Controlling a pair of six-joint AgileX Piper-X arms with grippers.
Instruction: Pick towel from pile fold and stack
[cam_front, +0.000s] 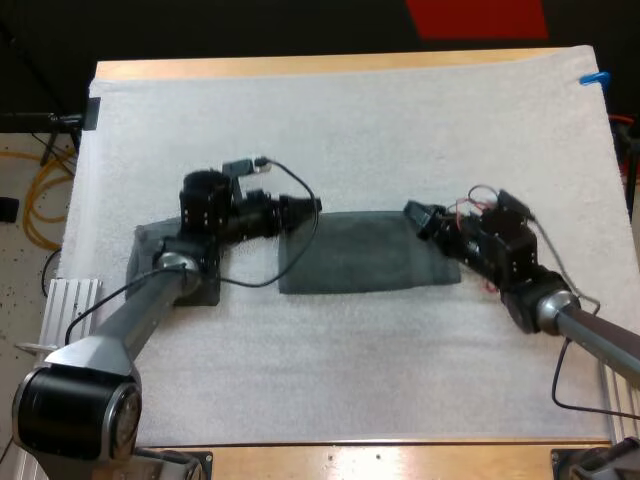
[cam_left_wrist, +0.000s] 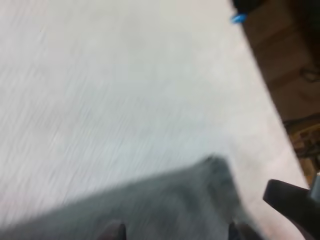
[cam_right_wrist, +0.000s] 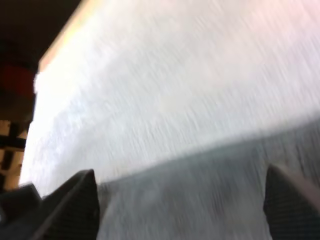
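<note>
A dark grey-green towel (cam_front: 360, 252) lies flat and spread in the middle of the white mat. My left gripper (cam_front: 305, 207) hovers at the towel's far left corner. In the left wrist view its fingertips (cam_left_wrist: 112, 231) stand apart over the towel (cam_left_wrist: 165, 205), so the left gripper (cam_left_wrist: 175, 232) is open. My right gripper (cam_front: 417, 216) is at the towel's far right corner. Its fingers (cam_right_wrist: 75, 200) are spread wide above the towel (cam_right_wrist: 200, 190), with nothing held in the right gripper (cam_right_wrist: 182, 205). A second dark towel (cam_front: 148, 243) lies under my left arm.
The white mat (cam_front: 350, 120) covers most of the wooden table (cam_front: 300, 66). The left wrist view shows the other arm's gripper (cam_left_wrist: 292, 202) just past the towel's corner and the table's edge beyond it.
</note>
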